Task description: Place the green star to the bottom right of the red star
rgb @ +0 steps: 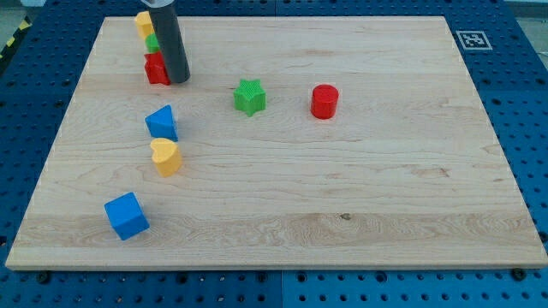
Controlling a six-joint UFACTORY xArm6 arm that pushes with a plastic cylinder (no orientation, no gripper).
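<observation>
In the camera view, the only one you have, the wooden board (282, 171) lies on a blue pegboard table (34, 128), with a printed marker tag (473, 39) at the board's top right corner. Your arm has no hand to open or close: it ends in a dark rod, and my tip (176, 80) rests on the board at the view's upper left, touching or just beside the right flank of the red star (156, 69). Above that red block, partly hidden by the rod, sit a small green block (151, 43) and a yellow block (144, 23), whose shapes you cannot make out.

The green star (249, 97) stands well apart from my tip, toward the view's right and a little lower than the red star. It already lies to the right of and slightly below the red star, but with a wide gap, so you should judge the placement as not yet done. What is left, by this reading, is to bring the green star closer to the red star's lower right.

Elsewhere you see a red cylinder (324, 101) to the right of the green star, a blue block (162, 123) with a yellow heart (165, 157) just below it, and a blue cube (127, 216) near the bottom left
</observation>
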